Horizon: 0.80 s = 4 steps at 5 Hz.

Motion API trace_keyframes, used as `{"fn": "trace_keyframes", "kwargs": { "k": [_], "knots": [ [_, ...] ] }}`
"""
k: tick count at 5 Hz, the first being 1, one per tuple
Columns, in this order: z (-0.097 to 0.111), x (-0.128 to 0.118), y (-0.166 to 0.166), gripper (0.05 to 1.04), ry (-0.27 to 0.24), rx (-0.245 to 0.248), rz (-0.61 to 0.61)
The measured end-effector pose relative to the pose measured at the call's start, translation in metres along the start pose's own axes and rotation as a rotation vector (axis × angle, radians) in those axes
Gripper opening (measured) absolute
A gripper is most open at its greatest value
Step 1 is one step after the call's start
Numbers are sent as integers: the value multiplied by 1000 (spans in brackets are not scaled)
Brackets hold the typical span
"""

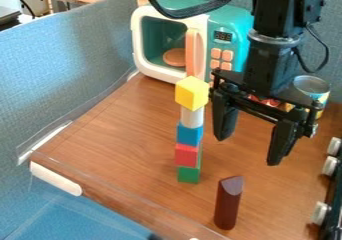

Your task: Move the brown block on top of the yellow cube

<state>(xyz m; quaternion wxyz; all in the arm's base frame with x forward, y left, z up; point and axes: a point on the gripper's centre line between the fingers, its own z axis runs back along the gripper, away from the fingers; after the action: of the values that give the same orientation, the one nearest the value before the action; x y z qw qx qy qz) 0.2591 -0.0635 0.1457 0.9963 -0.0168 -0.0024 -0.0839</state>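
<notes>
Brown block (228,206) below open jaws, w/ gap

The robot arm (280,9), at 1 o'clock in the view, is black, built of boxy parts above a smoother, rounded wrist (267,66). A dull silver-grey ring (274,38) circles it where the two meet. A thick black cable (194,13) with a ribbed-looking cover loops along the top edge at 12 o'clock, and a thin black wire (326,59) bows out at 2 o'clock. The gripper (248,150) is black too, with a narrow crossbar (262,109) and two chunky, angular fingers (226,121) that taper downward. Small greyish screws (312,129) dot its 3 o'clock end.
</notes>
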Motion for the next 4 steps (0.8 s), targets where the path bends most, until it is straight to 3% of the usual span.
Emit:
{"fn": "trace_keyframes", "kwargs": {
  "k": [3,4],
  "knots": [
    [-23,-7,24,999,35,47,61],
    [-41,-5,31,999,37,32,71]
  ]
}}
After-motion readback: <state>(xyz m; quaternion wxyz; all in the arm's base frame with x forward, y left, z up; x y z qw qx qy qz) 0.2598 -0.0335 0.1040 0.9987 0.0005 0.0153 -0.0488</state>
